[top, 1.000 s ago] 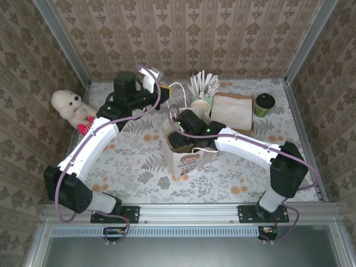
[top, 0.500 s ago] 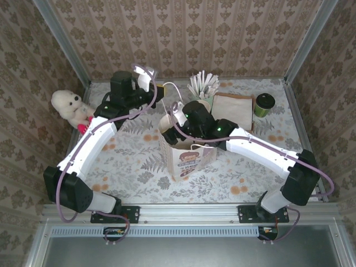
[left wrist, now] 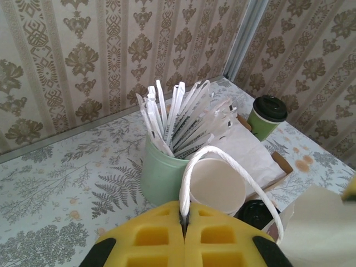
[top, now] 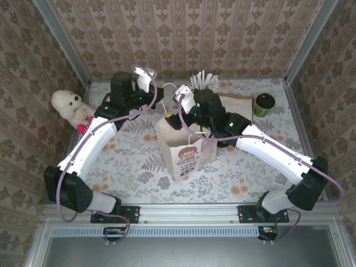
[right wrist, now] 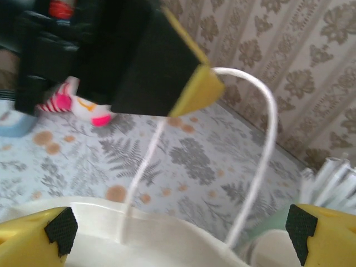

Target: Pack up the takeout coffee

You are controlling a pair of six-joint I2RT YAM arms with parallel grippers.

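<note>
The takeout coffee (top: 264, 104), an olive-green cup with a black lid, stands at the back right of the table, apart from both arms; in the left wrist view the takeout coffee (left wrist: 268, 115) is at the right. A white paper bag (top: 186, 147) stands upright mid-table. My left gripper (top: 161, 90) is shut on its white cord handle (left wrist: 222, 158), pinched between the yellow pads (left wrist: 183, 216). My right gripper (top: 177, 108) hangs over the bag's back rim (right wrist: 139, 222), open wide with nothing between its fingers (right wrist: 181, 233). It looks at the left gripper (right wrist: 200, 92) holding the handle (right wrist: 267, 139).
A mint-green holder of wrapped straws (top: 203, 83) stands behind the bag, with a stack of cream cups (left wrist: 217, 186) and a loose black lid (left wrist: 256, 211) beside it. An open brown box of white napkins lies left of the coffee. A plush toy (top: 69, 105) sits at the left wall.
My right gripper has come up out of the bag, moved toward the back and opened fully. The bag now stands straighter. The left gripper keeps its hold on the handle.
</note>
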